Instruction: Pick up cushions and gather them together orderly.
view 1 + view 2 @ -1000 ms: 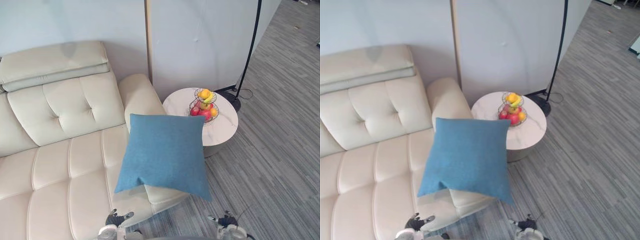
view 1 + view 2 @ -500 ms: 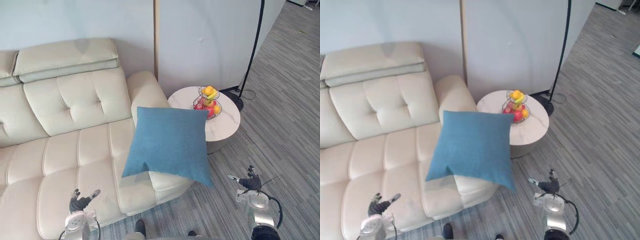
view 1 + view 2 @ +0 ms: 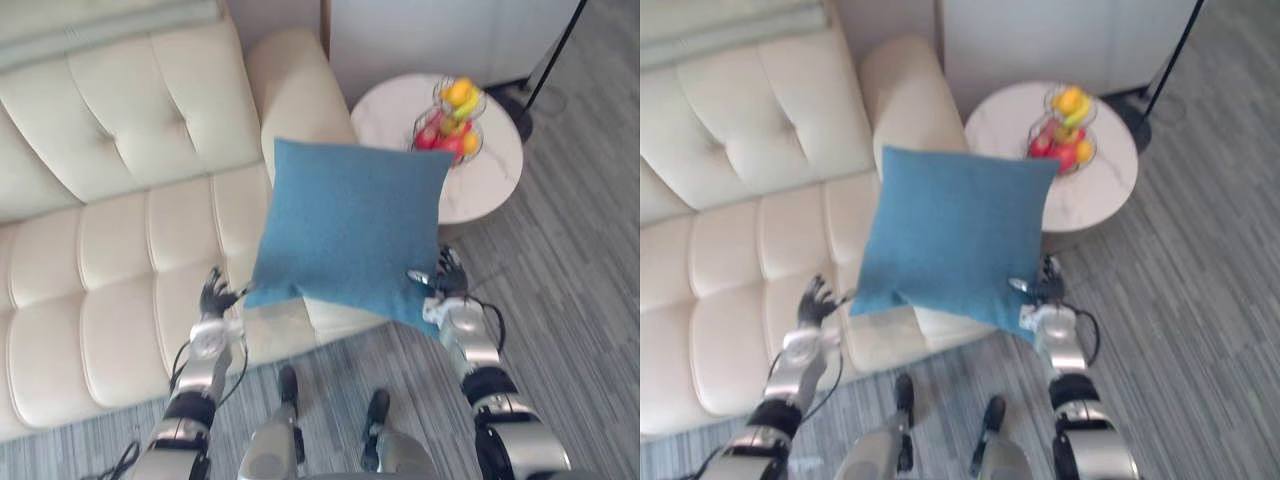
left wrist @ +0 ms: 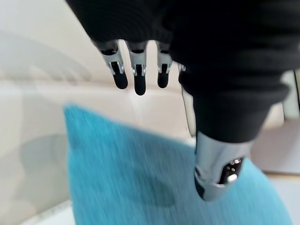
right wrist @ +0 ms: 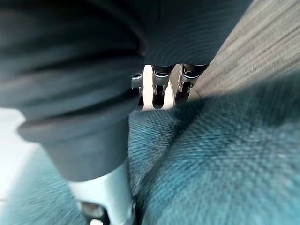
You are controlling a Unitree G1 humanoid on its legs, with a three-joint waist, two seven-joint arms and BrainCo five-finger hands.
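Nearest, the robot's left hand (image 3: 213, 297) is raised over the front part of the seat of the cream tufted leather sofa (image 3: 110, 270), released, with straight fingers (image 4: 137, 70) spread and the thumb held apart, just beside the lower left corner of the square blue fabric cushion (image 3: 350, 225); whether a fingertip touches that corner cannot be told; the right hand (image 3: 447, 283) stands at the cushion's lower right corner, also released, its fingers (image 5: 158, 89) straight and upright and lying close against the blue cloth, its thumb pointing inward over the fabric; neither hand is curled round anything; the cushion lies across the sofa's right armrest, its lower edge at the seat's front border and its lower right corner hanging past the sofa's edge over the grey striped carpet floor (image 3: 580, 270); its upper edge lies across the rounded cream armrest (image 3: 295, 90), and its upper right corner overlaps the near rim of the round white marble desk (image 3: 490, 175) as seen from above; to the left of the cushion the seat panels lie bare and wide, and to the right of the right hand the carpet runs open to the frame's edge; on the desk, toward its far side, stands a tiered wire basket of red and yellow fruit (image 3: 450, 120); beyond the desk, a black round lamp base (image 3: 520, 105) rests on the carpet just beside the desk's far rim, with a thin black pole (image 3: 560, 45) rising from it.
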